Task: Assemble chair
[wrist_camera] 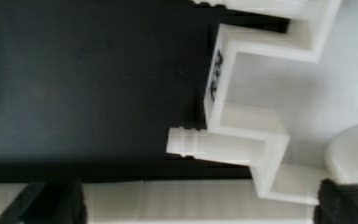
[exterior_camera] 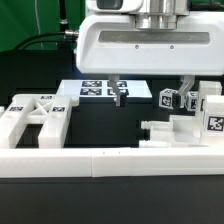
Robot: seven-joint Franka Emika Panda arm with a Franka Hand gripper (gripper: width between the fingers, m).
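Note:
The chair lies in loose white tagged parts on the black table. A ladder-like frame [exterior_camera: 35,120] rests at the exterior view's left. A stepped blocky part [exterior_camera: 185,130] lies at the right, with small tagged pieces [exterior_camera: 168,98] and a tagged block [exterior_camera: 212,112] behind it. My gripper [exterior_camera: 152,92] hangs open above the middle of the table, its fingers [exterior_camera: 118,92] spread wide with nothing between them. In the wrist view the stepped part [wrist_camera: 247,90] shows a ribbed peg [wrist_camera: 190,143]; its corner reaches close to one finger [wrist_camera: 345,205] of the gripper [wrist_camera: 197,207].
The marker board [exterior_camera: 98,88] lies flat behind the gripper. A long low white border wall [exterior_camera: 100,160] runs along the front, seen as a pale band [wrist_camera: 176,195] in the wrist view. Green backdrop stands at the back left.

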